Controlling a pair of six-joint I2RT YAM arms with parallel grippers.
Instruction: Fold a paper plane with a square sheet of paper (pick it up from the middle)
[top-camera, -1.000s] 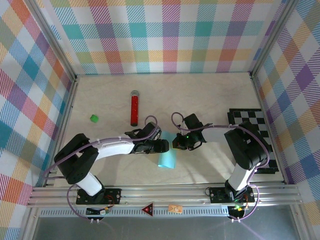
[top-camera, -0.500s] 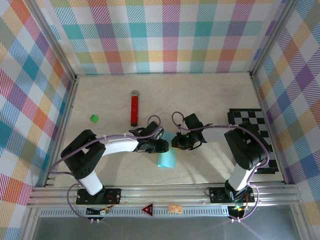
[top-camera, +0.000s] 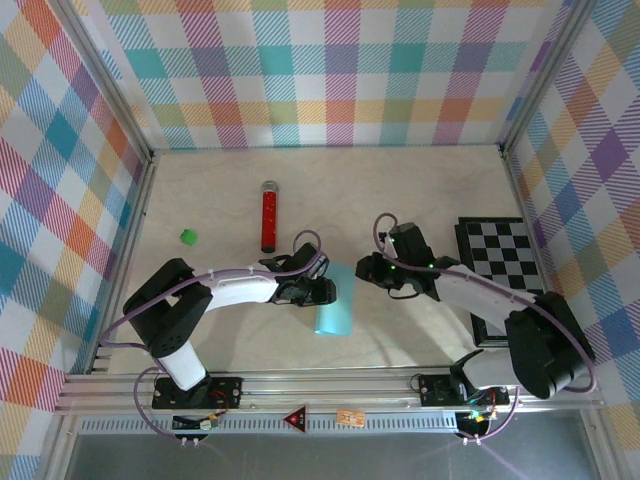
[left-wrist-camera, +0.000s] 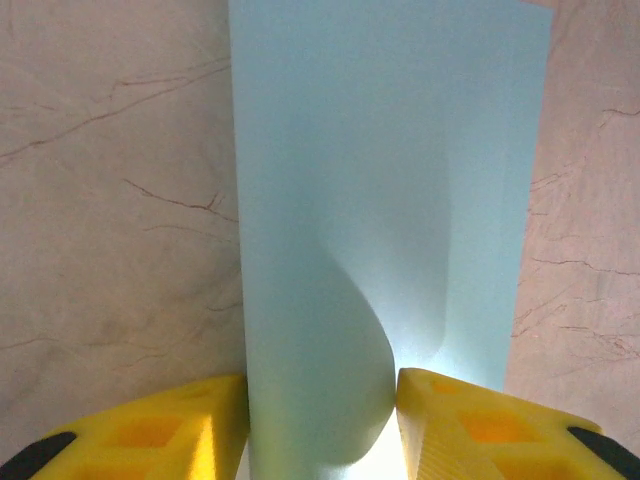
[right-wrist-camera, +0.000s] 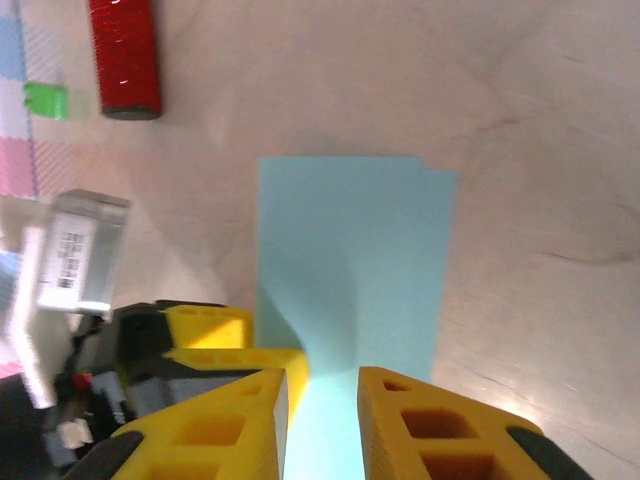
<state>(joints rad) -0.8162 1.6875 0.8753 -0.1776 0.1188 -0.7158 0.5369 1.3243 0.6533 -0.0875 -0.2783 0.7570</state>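
I'm looking at a pale marble-look table (top-camera: 440, 185) boxed in by plaid walls (top-camera: 330, 80) on the left, back and right. Nearest the left wall sits a small green block (top-camera: 187, 237), then a red tube (top-camera: 269, 216) lying lengthwise, both well apart from the work. My left gripper (top-camera: 322, 292) pinches the cyan paper (top-camera: 336, 318), a folded strip near the table's middle front that bulges up between its yellow fingers (left-wrist-camera: 170, 430). My right gripper (top-camera: 366, 271) hovers to the right of the strip, jaws opening with no paper in the gap; it has let go. The checkered board (top-camera: 505, 255) lies by the right wall. Open tabletop stretches behind both grippers to the back wall.
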